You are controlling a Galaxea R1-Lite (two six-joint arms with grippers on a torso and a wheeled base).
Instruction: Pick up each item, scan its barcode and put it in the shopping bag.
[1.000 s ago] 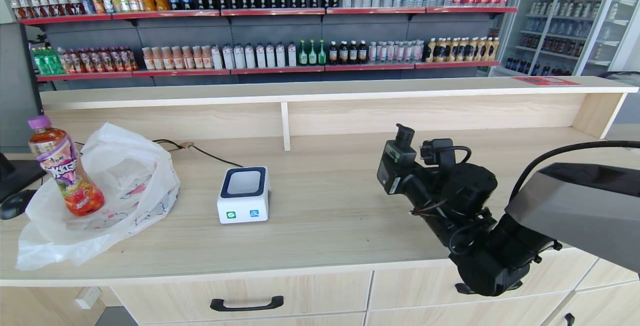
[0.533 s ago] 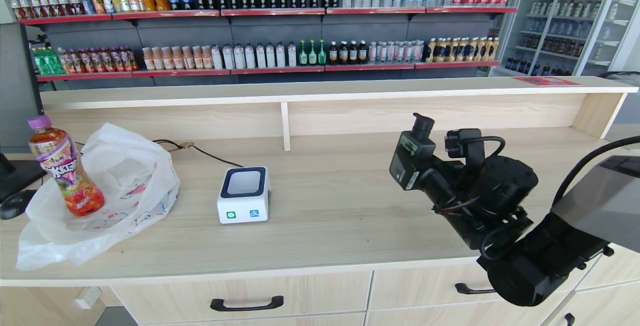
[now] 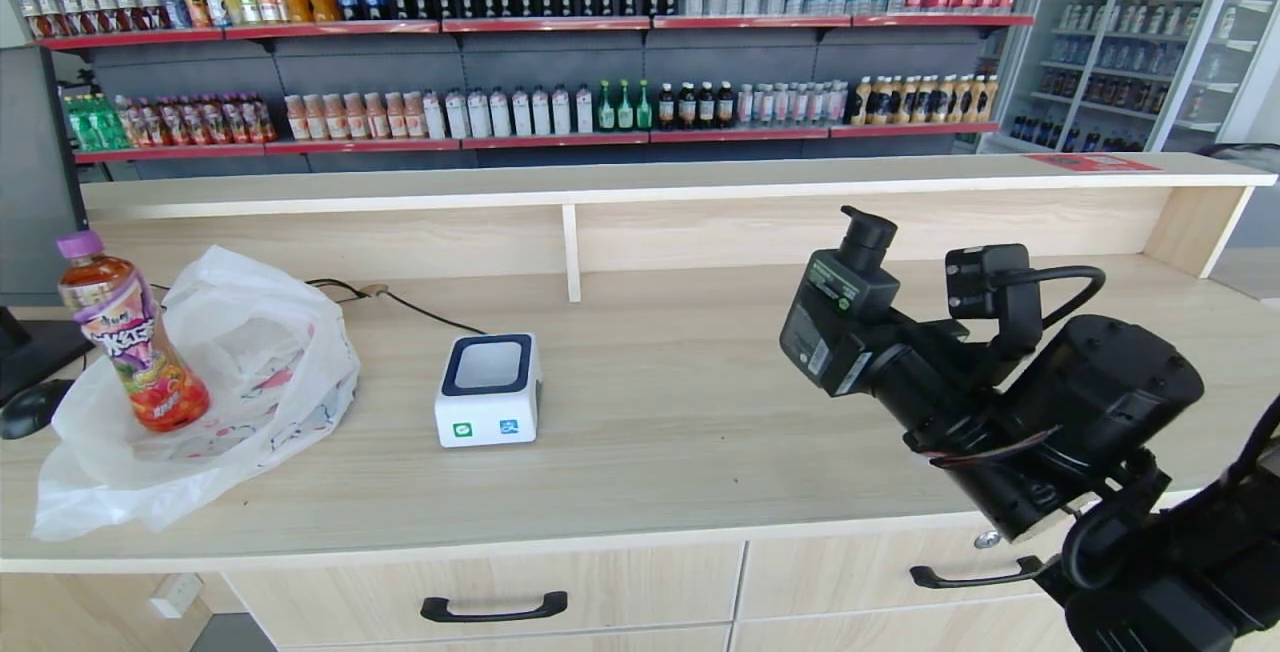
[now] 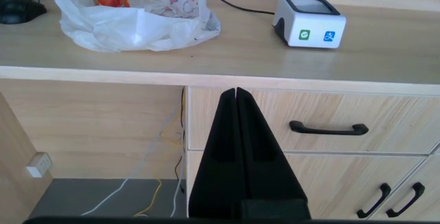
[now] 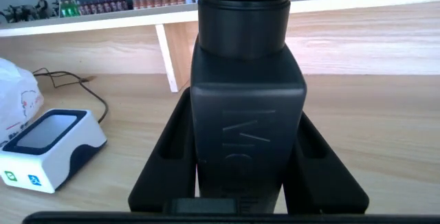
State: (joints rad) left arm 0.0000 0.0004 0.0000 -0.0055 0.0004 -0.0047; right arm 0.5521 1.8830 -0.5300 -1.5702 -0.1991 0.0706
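Checkout counter (image 3: 680, 432) as I see it from the remote station. 1 item looks finished: a drink bottle with a purple cap (image 3: 130, 332) stands upright at the white plastic shopping bag (image 3: 250, 362) on the counter's left end. It seems to sit inside the bag's open mouth, though the crumpled plastic makes that hard to confirm.

The 2nd item, a black bottle (image 3: 838, 317) with a boxy body and a round cap, is pinched between the jaws of the right gripper (image 5: 247, 157). It is held above the counter, well to the right of the white barcode scanner (image 3: 488, 390). By my reckoning its scan and bagging are not yet done.

The left gripper (image 4: 236, 100) hangs below the counter edge in front of the drawers, jaws pressed together and holding nothing.

Markings: the drink bottle's label is bright orange and purple, the scanner's front shows 2 small square icons, 1 green and 1 blue, and the black bottle carries a dark side label with pale print too small to read.
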